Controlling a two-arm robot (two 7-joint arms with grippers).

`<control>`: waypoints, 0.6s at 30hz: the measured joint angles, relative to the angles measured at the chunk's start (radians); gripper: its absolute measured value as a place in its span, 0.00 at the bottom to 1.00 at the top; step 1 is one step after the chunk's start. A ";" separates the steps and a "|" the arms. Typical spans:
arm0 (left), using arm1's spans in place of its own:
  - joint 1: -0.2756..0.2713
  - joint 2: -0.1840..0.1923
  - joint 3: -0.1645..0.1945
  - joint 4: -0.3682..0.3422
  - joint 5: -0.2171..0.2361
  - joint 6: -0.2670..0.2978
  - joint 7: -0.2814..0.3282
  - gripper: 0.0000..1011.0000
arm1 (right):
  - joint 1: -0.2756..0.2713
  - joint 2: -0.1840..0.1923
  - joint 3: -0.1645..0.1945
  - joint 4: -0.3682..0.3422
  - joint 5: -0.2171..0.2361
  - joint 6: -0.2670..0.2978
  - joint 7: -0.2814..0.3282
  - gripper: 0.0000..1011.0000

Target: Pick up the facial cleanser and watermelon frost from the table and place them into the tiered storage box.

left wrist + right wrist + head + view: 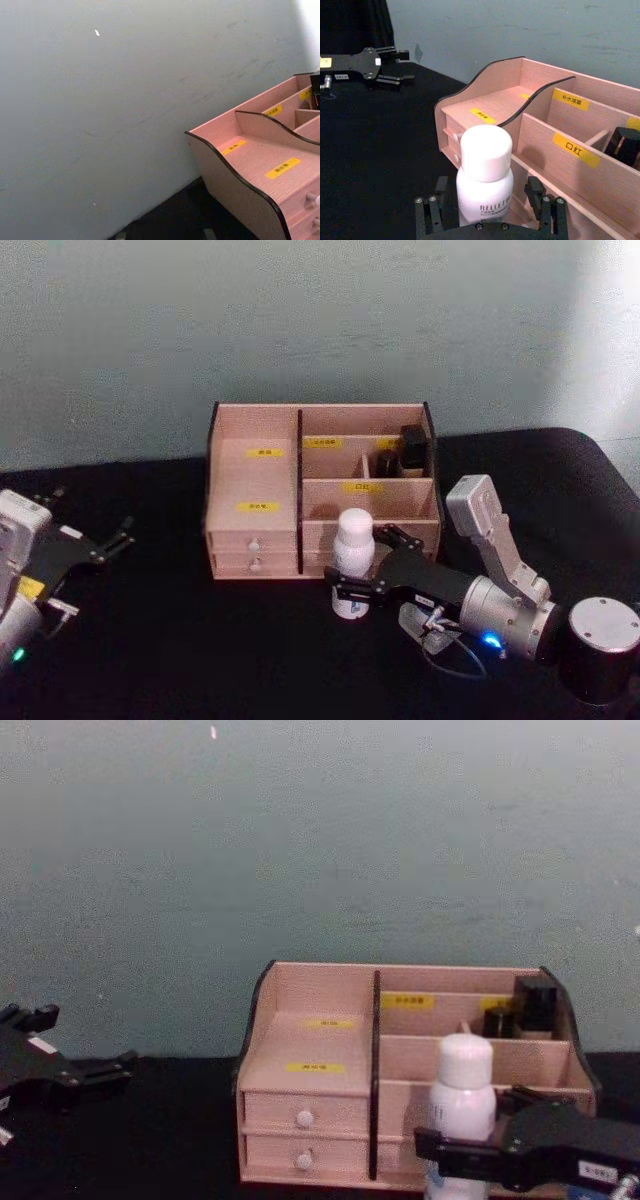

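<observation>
Right gripper (487, 220) sits at the bottom centre of its own wrist view. Its fingers (431, 212) are apart, one on each side of the facial cleanser (485, 167), with a slim gap showing on both flanks, so I judge it is straddling the bottle rather than clamped on it. The bottle stands upright on the black bench (180, 640) with its long axis vertical and its cap up, so the fingers meet its body square across. In the head view it is just below centre, right in front of the plain front wall of the tiered storage box (255, 480); whether it touches the box I cannot tell.

The coming move turns on closing onto the bottle and then lifting it over the box's front wall, since the open compartments lie directly behind and above it. This arm is plainly the nearer one. The left gripper (405, 65) rests well apart at the lower left of the head view, fingers spread and holding nothing.

Inside the box, small black bottles (412, 445) stand in the rear compartment at the upper right. The long slots in front of them and the stepped left side look bare.
</observation>
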 joint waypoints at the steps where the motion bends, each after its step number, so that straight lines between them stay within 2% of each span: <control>1: 0.000 0.000 0.000 0.000 0.000 0.000 0.000 0.99 | 0.000 0.000 0.000 0.000 0.000 0.000 0.000 0.99; 12: 0.000 0.000 0.000 0.000 0.000 0.000 0.000 0.99 | 0.000 0.001 0.000 0.000 0.000 -0.003 -0.001 0.99; 18: 0.000 0.000 0.000 0.000 0.000 0.000 0.000 0.99 | -0.001 0.001 0.000 0.000 0.000 -0.004 -0.001 0.87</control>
